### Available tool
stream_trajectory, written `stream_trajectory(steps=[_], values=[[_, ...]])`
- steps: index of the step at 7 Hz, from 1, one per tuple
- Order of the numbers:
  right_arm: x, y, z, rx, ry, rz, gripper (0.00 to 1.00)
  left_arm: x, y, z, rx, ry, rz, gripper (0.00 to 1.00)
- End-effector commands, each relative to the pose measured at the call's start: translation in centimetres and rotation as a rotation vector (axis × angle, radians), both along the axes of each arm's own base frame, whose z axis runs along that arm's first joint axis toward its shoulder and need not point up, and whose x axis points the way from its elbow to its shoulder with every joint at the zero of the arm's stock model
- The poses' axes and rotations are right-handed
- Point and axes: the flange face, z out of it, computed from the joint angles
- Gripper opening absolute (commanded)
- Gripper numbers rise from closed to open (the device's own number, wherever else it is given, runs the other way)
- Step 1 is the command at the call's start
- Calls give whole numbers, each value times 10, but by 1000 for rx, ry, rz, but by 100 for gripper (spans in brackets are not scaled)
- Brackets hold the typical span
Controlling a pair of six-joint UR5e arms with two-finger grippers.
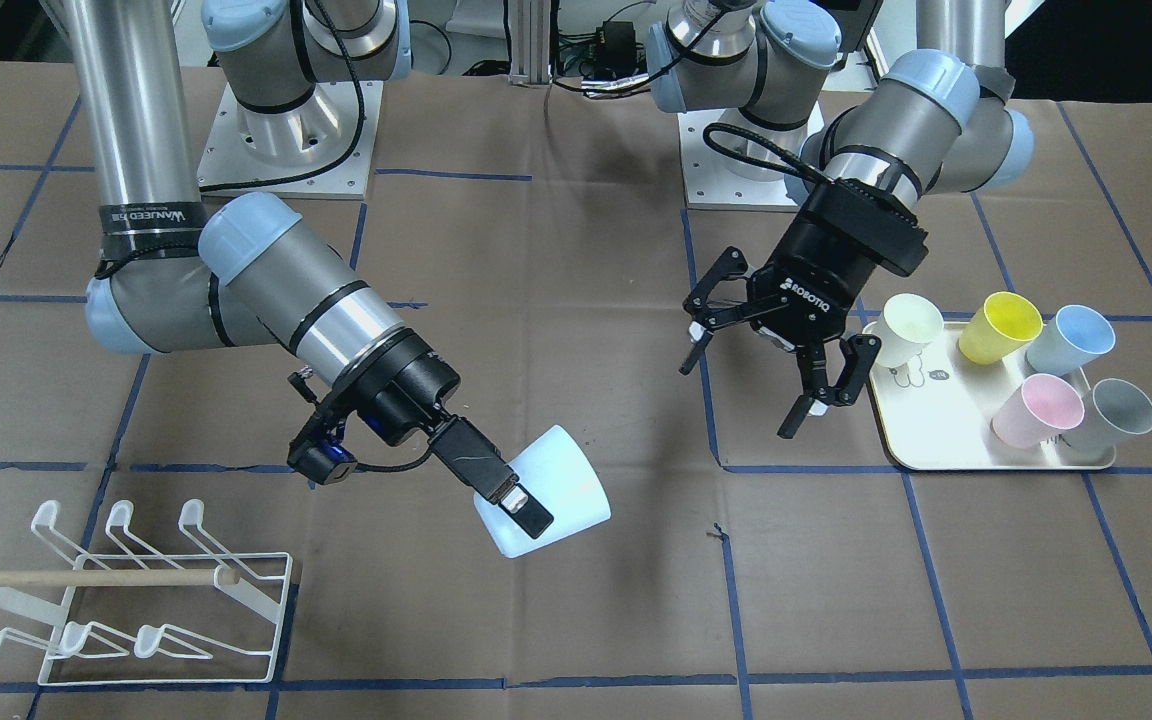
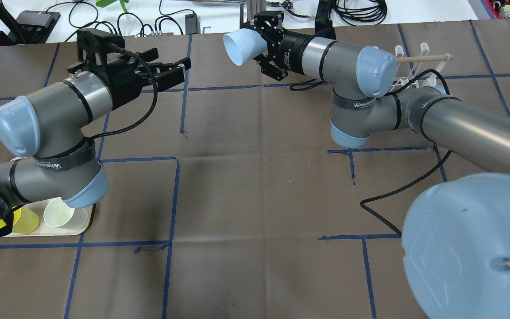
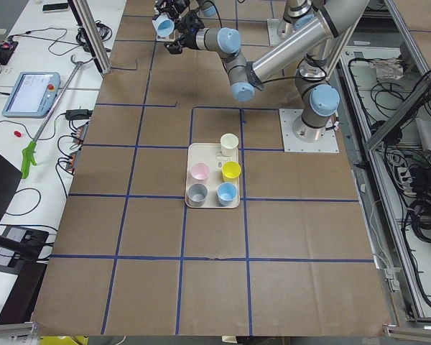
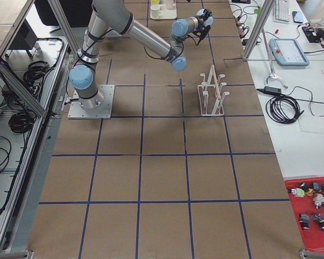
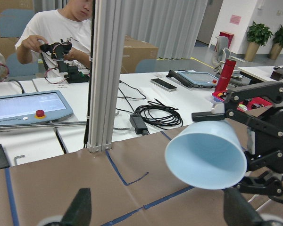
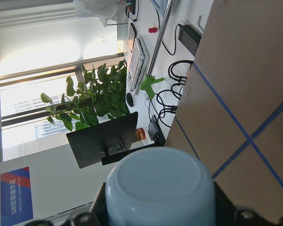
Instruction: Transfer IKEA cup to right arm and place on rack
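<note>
Brown paper gridded with blue tape covers the tabletop, a matte, flat surface.

1. The right arm, brushed silver tube with pale blue caps, carries the right tool. Its two slim black fingers are clamped on the cup, held in the air well above the paper. The base faces the wrist and the open mouth points away from it, toward the left tool.
2. The left tool, a black linkage claw, hangs with its fingers spread and holds nothing. I judge the hand-over complete and the carry to the rack to be the step in hand.
3. The rack is thin white wire with a wooden dowel across it. It stands on the tabletop, lower than the right tool and on the side away from the left tool.
4. To do it well, I would swing the wrist until the mouth faces one slanted, loop-tipped prong. I would then slide the cup along that prong's line, not straight down.
5. The cup is a smooth, tapered, pale blue plastic cone, probably slippery, so I would keep the clamp on until the prong bears it.
6. The wire frame looks light, and a sideways nudge may shift it.
7. The cream tray just beside the left tool holds five more cups and needs no attention.
</note>
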Motion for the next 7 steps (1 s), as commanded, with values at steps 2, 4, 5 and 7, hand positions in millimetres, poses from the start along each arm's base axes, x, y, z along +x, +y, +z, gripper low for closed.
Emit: stream_trajectory(steps=[2,4,5,7], values=[[-49,-20,1,-453,515,63,6,34,-21,16,243,-88,200,99],[-82,-29,11,-627,880,23,5,40,-48,37,456,-107,252,99],[-105,-33,16,-709,1035,35,5,23,-52,48,578,-204,317,99],[-150,-37,26,-831,1216,17,4,-16,-53,70,852,-319,430,99]])
